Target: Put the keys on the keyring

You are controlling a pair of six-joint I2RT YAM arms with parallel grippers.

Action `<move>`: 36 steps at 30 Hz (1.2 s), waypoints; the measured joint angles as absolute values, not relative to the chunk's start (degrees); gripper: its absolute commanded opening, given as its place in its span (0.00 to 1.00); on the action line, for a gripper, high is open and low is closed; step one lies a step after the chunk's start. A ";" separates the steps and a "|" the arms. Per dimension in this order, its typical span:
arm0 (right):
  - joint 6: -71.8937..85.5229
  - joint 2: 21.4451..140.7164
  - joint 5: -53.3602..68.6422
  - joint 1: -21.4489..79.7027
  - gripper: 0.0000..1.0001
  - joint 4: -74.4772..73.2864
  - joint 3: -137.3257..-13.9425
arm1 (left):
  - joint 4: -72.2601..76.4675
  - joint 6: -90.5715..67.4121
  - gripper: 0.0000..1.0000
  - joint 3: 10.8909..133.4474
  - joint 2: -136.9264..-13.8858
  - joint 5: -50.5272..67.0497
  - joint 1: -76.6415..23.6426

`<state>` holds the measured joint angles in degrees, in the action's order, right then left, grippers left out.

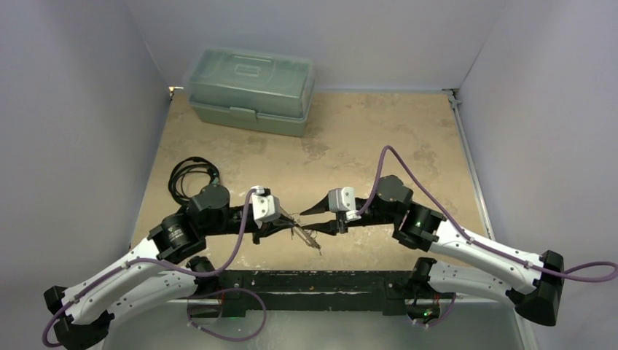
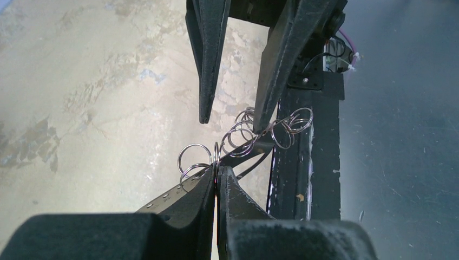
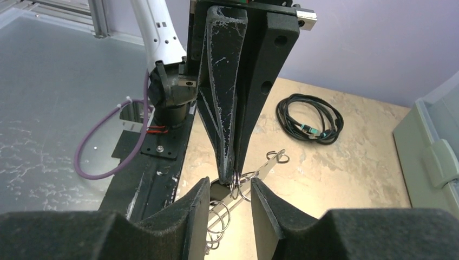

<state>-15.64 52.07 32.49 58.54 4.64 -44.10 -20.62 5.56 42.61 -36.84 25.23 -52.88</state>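
Observation:
My left gripper is shut on one small metal ring of the keyring, which hangs well above the table in front of it. In the left wrist view the shut fingertips pinch that ring, and several more rings dangle along the thin strip. My right gripper is open and faces the left one, its fingers either side of the ring cluster. In the right wrist view its open jaws straddle the strip. I cannot make out any keys.
A grey-green lidded box stands at the back left. A black coiled cable lies behind the left arm and also shows in the right wrist view. The black base rail runs along the near edge.

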 measured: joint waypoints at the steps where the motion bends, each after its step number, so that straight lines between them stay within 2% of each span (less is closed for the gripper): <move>1: -15.64 52.29 32.51 58.54 0.37 4.60 -44.10 | -21.80 5.54 0.00 43.11 -37.12 24.84 -52.88; 17: -15.70 56.51 32.77 58.54 0.36 3.38 -44.56 | -27.70 4.91 0.00 45.32 -41.04 22.33 -52.88; 36: -15.92 59.68 32.99 58.54 0.27 1.28 -46.06 | -27.42 3.60 0.00 45.32 -41.67 23.83 -52.88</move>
<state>-15.92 59.68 32.99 58.54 1.28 -46.06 -27.42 3.60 45.32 -41.67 23.83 -52.88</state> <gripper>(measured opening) 0.292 0.012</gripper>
